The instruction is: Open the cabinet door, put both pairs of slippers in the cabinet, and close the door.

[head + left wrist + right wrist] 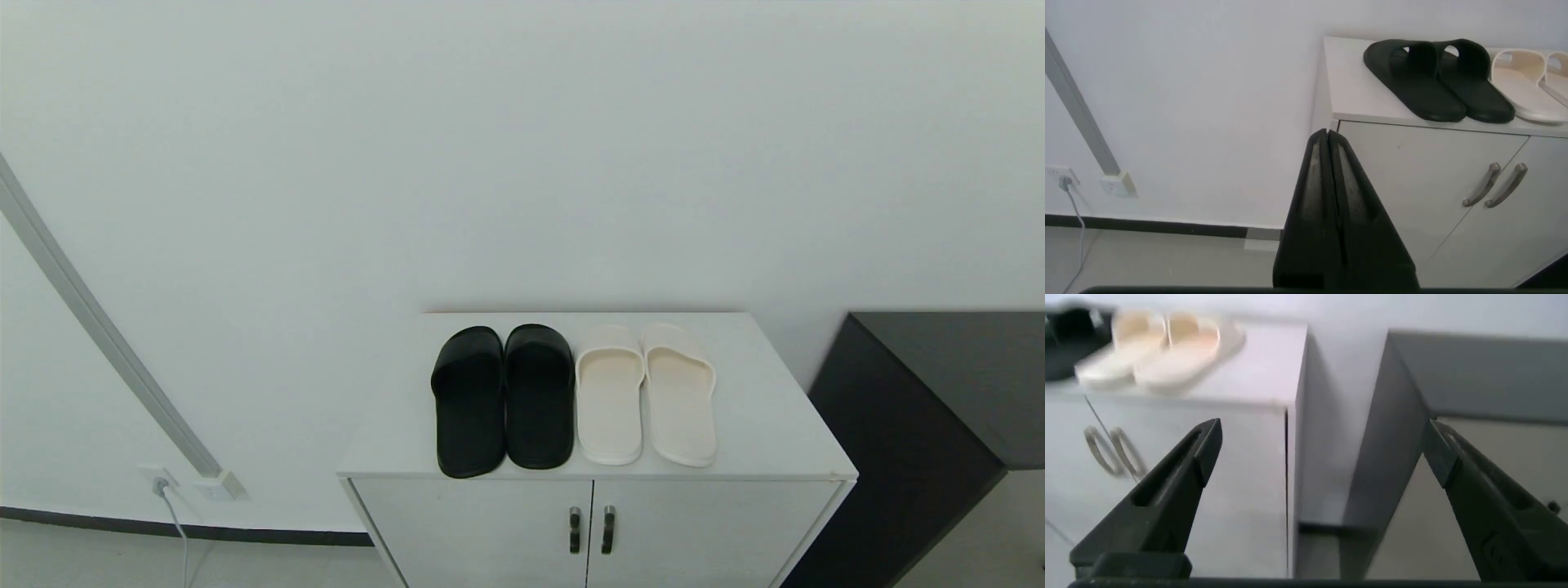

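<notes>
A white two-door cabinet (735, 523) stands against the wall, both doors closed, with two dark handles (589, 529) side by side at the middle. On its top lie a pair of black slippers (502, 398) on the left and a pair of cream slippers (647, 394) to their right. In the left wrist view my left gripper (1329, 139) is shut, low and to the left of the cabinet (1421, 188), with the black slippers (1437, 77) above. My right gripper (1323, 441) stands wide open, off the cabinet's right side (1225, 474), the cream slippers (1159, 347) farther off.
A black cabinet (922, 425) stands close to the white one's right side, leaving a narrow gap. A grey cable duct (90, 318) runs down the wall to outlets (159, 478) at lower left, with a cord hanging to the floor.
</notes>
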Controlling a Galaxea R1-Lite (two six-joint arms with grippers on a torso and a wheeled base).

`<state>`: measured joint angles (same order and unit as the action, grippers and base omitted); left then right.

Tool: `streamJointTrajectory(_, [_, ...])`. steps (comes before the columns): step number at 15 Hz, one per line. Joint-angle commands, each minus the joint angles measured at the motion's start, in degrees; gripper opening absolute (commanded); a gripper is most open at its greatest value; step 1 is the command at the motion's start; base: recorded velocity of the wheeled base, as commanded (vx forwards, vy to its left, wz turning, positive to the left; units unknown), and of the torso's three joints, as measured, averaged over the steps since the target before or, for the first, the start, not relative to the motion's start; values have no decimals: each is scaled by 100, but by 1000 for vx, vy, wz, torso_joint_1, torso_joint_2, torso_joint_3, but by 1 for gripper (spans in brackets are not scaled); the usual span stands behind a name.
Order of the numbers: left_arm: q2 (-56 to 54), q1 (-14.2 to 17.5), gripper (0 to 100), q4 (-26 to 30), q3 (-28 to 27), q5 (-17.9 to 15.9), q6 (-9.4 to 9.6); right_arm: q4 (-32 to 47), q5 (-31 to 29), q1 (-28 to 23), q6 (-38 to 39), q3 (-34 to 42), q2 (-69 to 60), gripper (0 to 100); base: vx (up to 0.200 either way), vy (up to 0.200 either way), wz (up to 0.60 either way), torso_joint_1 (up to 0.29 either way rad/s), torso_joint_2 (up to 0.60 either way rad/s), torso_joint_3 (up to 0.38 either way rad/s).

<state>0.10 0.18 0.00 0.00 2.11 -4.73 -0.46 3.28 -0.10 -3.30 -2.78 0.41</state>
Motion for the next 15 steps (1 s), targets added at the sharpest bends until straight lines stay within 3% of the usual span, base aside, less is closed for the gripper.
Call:
streamJointTrajectory(1, [-1,-1,0,0,0,0,7,679,129,19,761,-2069,890,100,0,0,0,0,0,0])
streamJointTrajectory(3, [-1,-1,0,0,0,0,7,1391,771,71,489,-2332,1558,100,0,0,0,0,0,0])
streamJointTrajectory(7, [-1,-1,0,0,0,0,7,908,1729,71,392,-2438,3413,100,0,0,0,0,0,0])
streamJointTrajectory(10, [-1,-1,0,0,0,0,7,881,2212,124,401,-2965,4415,100,0,0,0,0,0,0])
streamJointTrajectory(13, [-1,-1,0,0,0,0,7,503,2238,396,480,-3334,5285,100,0,0,0,0,0,0])
streamJointTrajectory(15, [-1,-1,0,0,0,0,7,-200,1614,1205,594,-3334,5865,100,0,0,0,0,0,0])
